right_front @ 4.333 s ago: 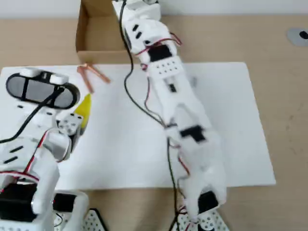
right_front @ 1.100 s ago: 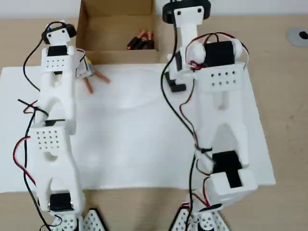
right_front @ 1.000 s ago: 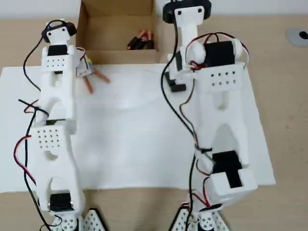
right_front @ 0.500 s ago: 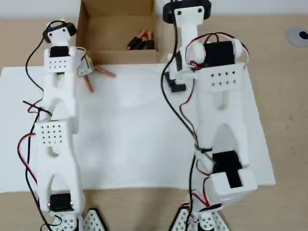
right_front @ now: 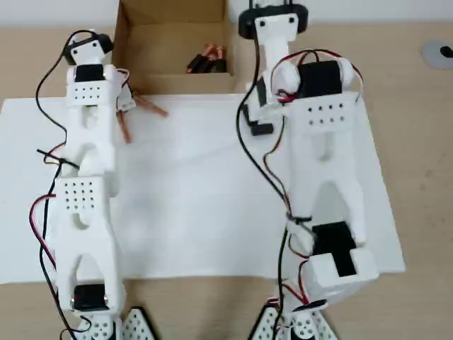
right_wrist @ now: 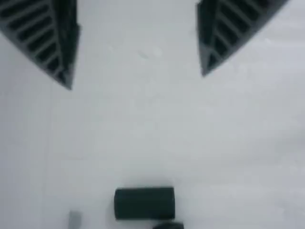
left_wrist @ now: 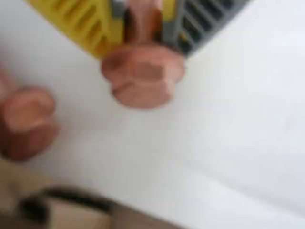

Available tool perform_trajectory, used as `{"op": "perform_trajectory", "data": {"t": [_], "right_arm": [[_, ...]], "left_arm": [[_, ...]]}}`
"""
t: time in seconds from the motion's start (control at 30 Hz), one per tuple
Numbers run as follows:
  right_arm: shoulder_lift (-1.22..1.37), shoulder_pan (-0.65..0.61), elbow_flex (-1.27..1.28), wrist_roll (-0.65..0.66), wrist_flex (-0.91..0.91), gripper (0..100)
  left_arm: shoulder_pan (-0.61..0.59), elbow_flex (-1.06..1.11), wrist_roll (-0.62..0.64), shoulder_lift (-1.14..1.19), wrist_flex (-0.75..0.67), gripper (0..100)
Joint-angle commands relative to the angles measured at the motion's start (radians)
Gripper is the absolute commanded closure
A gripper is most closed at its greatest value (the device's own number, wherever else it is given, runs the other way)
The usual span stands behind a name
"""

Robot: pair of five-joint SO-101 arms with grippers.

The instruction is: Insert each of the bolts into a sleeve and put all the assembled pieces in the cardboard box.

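Your left gripper [left_wrist: 143, 47] is clenching a copper bolt [left_wrist: 143, 78] near the tabletop's far left corner, and a second bolt [left_wrist: 26, 121] is lying beside it. Your right gripper [right_wrist: 136, 57] is hanging released near a black sleeve [right_wrist: 144, 202].

Bright, even light from above, with soft, faint shadows.

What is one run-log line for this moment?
left gripper: shut on bolt | second bolt: on sheet | right gripper: open above sheet | sleeve: on sheet | box: holds finished pieces
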Motion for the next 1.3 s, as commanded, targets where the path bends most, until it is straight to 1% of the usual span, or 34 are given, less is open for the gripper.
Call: {"op": "perform_trajectory", "data": {"t": [0.0,0.1,0.2,0.3,0.4,0.5,0.6,0.67,0.77,0.87,0.93,0.97,1.03,1.17,1.23,1.27], "right_arm": [[-0.048,0.001,0.018,-0.009,-0.006,78.5],[-0.048,-0.005,0.013,-0.009,-0.011,78.5],[-0.05,-0.036,0.019,-0.009,0.0,78.5],[-0.05,-0.064,0.022,-0.003,0.031,78.5],[-0.047,-0.065,0.061,0.023,0.044,78.5],[-0.042,-0.065,0.17,0.126,0.04,78.5],[-0.048,-0.067,0.275,0.212,0.034,78.5],[-0.044,-0.062,0.306,0.236,0.021,78.5],[-0.042,-0.058,0.332,0.245,-0.061,78.3],[-0.042,-0.053,0.341,0.245,-0.183,78.2],[-0.039,-0.033,0.341,0.267,-0.253,78.2],[-0.033,-0.021,0.338,0.315,-0.287,78.2],[-0.005,0.001,0.335,0.471,-0.321,78.2],[0.107,0.01,0.323,0.799,-0.288,78.2],[0.17,0.027,0.292,0.967,-0.258,78.2],[0.202,0.038,0.272,1.026,-0.247,78.2]], "left_arm": [[-0.014,-0.114,0.006,-0.019,0.077,99],[-0.005,-0.199,-0.015,-0.022,0.181,99],[0.023,-0.345,-0.046,-0.022,0.308,99],[0.02,-0.373,-0.046,-0.05,0.308,99],[0.011,-0.324,-0.055,-0.173,0.308,99],[0.041,-0.132,-0.095,-0.334,0.308,99],[0.063,0.152,-0.107,-0.536,0.307,99],[0.077,0.333,-0.114,-0.679,0.304,99],[0.095,0.557,-0.138,-0.891,0.292,99],[0.123,0.758,-0.186,-1.082,0.213,99],[0.121,0.918,-0.17,-1.204,0.104,99],[0.118,1.014,-0.149,-1.26,0.041,99],[0.097,1.214,-0.064,-1.374,-0.074,99],[0.074,1.588,0.12,-1.638,-0.29,99],[0.077,1.74,0.163,-1.794,-0.371,99],[0.078,1.804,0.164,-1.873,-0.405,99]]}}
